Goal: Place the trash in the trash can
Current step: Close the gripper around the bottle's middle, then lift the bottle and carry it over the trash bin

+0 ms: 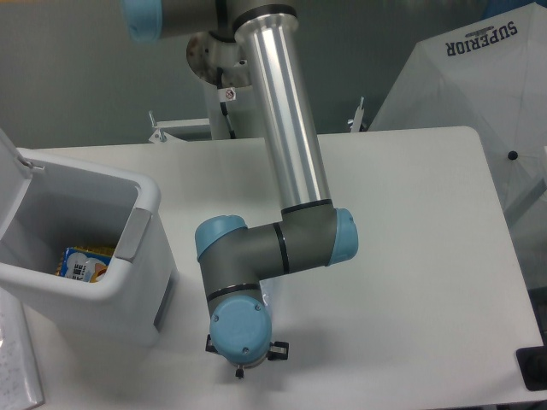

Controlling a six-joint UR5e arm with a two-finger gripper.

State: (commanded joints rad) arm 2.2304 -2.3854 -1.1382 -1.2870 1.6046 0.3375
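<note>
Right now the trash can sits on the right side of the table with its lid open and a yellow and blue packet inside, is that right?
Not quite. The camera view shows the trash can on the left side of the table, not the right. The rest holds: its lid is open, and a yellow and blue packet lies inside.

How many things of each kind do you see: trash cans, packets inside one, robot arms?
trash can: 1
yellow and blue packet inside it: 1
robot arm: 1
Total: 3
</note>
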